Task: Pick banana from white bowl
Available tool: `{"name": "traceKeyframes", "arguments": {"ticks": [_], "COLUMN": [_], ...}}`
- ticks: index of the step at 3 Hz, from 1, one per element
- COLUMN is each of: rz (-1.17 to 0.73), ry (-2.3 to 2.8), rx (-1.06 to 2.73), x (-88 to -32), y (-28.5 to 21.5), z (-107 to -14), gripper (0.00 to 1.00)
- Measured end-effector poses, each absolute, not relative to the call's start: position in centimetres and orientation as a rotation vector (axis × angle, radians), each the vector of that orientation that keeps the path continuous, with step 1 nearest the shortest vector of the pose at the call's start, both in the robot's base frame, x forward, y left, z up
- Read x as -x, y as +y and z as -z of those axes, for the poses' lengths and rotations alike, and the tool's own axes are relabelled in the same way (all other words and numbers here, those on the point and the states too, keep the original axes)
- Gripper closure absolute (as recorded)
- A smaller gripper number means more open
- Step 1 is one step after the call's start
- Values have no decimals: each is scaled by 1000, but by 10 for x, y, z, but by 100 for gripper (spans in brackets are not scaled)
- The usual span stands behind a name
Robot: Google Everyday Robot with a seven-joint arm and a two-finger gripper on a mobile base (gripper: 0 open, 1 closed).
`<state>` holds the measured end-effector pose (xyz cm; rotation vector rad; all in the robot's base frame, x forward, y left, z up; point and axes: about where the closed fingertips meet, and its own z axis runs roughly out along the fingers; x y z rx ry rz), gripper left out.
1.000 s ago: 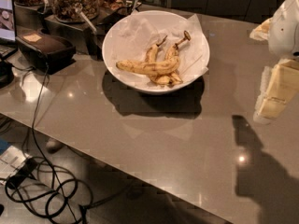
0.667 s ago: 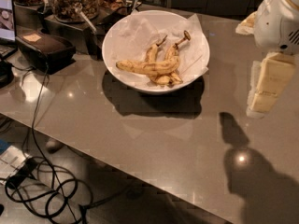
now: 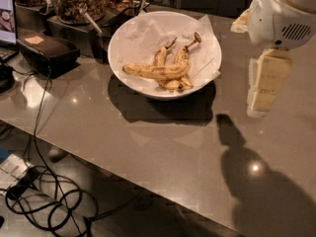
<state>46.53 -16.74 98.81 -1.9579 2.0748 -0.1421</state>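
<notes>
Camera view, gripper [image 3: 264,89] beside white bowl [image 3: 148,90], touching nothing

White rounded arm housing [image 3: 279,11], vent slits [image 3: 295,31], cream gripper [image 3: 260,101] at right edge

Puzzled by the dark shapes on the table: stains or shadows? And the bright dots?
Camera view: shadows, not stains. The white bowl casts one just below itself on the table; the gripper, hanging right of the bowl, casts the tall one at lower right. The bright dots are lamp glare on the glossy table.
</notes>
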Motion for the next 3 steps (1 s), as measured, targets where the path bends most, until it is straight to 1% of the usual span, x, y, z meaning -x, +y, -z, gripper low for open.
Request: {"name": "traceKeyframes", "arguments": {"ticks": [1,2,3], "rz": [77,45,66], "ry": [2075,1966,1928], "rx": [1968,2035,2003], "x": [-491,-529,-539], "y": [-153,-120,-112], "z": [-992,-1007,-1017], "gripper": [0,0,0]}}
